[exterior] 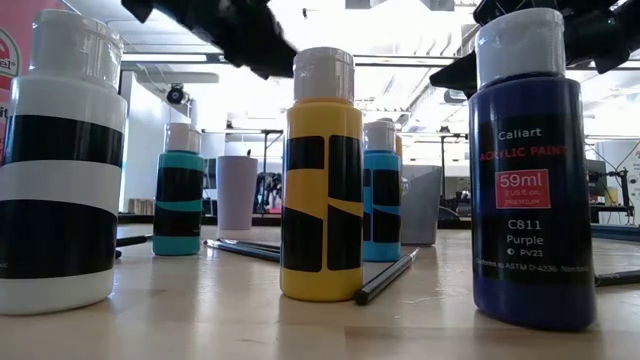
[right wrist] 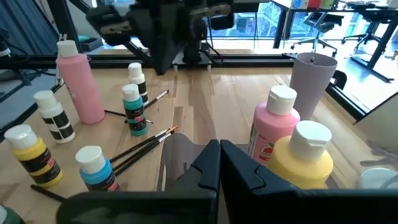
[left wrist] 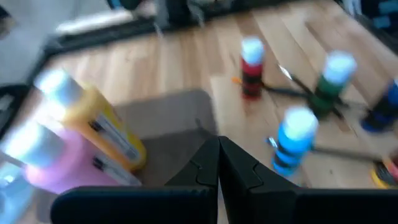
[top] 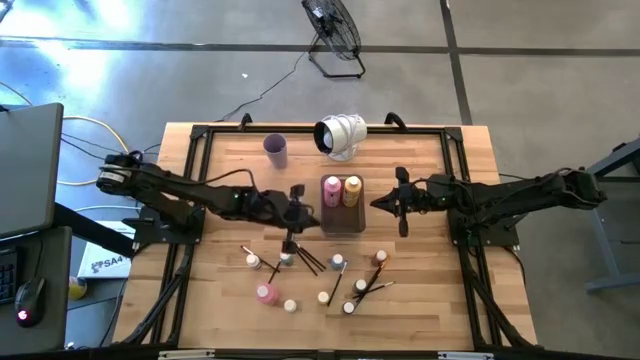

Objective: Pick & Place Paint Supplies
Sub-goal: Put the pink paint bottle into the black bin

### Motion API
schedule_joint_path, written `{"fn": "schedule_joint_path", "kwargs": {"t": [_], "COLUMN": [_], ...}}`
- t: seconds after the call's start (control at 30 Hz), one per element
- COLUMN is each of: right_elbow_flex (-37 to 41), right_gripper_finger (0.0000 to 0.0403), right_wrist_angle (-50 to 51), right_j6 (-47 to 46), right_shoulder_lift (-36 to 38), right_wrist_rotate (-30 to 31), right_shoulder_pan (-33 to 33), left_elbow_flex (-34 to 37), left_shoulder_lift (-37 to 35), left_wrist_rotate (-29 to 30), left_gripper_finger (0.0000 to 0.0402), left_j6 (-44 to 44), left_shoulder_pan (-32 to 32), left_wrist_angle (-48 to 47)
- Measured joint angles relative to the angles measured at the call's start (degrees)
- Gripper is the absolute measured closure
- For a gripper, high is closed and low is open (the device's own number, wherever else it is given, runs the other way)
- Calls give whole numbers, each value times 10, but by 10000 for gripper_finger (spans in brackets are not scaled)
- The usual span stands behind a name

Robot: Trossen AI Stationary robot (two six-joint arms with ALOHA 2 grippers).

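Seen from above, the left gripper (top: 300,212) sits left of centre, fingers pressed together and empty, beside the grey tray (top: 343,218) holding an upright pink bottle (top: 332,190) and yellow bottle (top: 352,190). Below, paintbrushes (top: 303,257) lie diagonally among small standing bottles (top: 338,262). At right of centre, the right gripper (top: 401,204) is likewise closed, holding nothing.

Lilac cup (top: 276,150) stood on wooden tabletop (top: 420,300) at 11 o'clock of the grey tray (top: 343,221); floor fan (top: 333,28) lay beyond, at 12.
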State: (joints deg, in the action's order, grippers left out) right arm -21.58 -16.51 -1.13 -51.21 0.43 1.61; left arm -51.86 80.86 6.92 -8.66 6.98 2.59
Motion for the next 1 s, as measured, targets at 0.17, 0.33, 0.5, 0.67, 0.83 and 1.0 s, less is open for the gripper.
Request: {"fn": "schedule_joint_path", "kwargs": {"t": [0.17,0.33,0.5,0.67,0.83,1.0], "right_elbow_flex": [0,0,0,-1,-1,-4], "right_gripper_finger": [401,401,401,401,401,401], "right_wrist_angle": [0,17,22,8,2,13], "right_j6": [-37,-68,-83,-84,-107,-128], "right_shoulder_lift": [0,0,0,0,2,6], "right_wrist_rotate": [45,51,70,72,72,86], "right_shoulder_pan": [0,-4,-10,-10,-10,-10], "left_elbow_flex": [0,0,39,142,210,216], "left_shoulder_lift": [1,-2,-41,-88,-132,-177], "left_wrist_rotate": [3,-11,-26,-28,-4,-4], "left_gripper_finger": [401,401,401,401,401,402], "left_j6": [-1,-1,-1,0,4,1], "left_shoulder_pan": [-2,5,-3,-2,-2,-2], "left_wrist_angle": [-31,-48,-37,94,199,184]}}
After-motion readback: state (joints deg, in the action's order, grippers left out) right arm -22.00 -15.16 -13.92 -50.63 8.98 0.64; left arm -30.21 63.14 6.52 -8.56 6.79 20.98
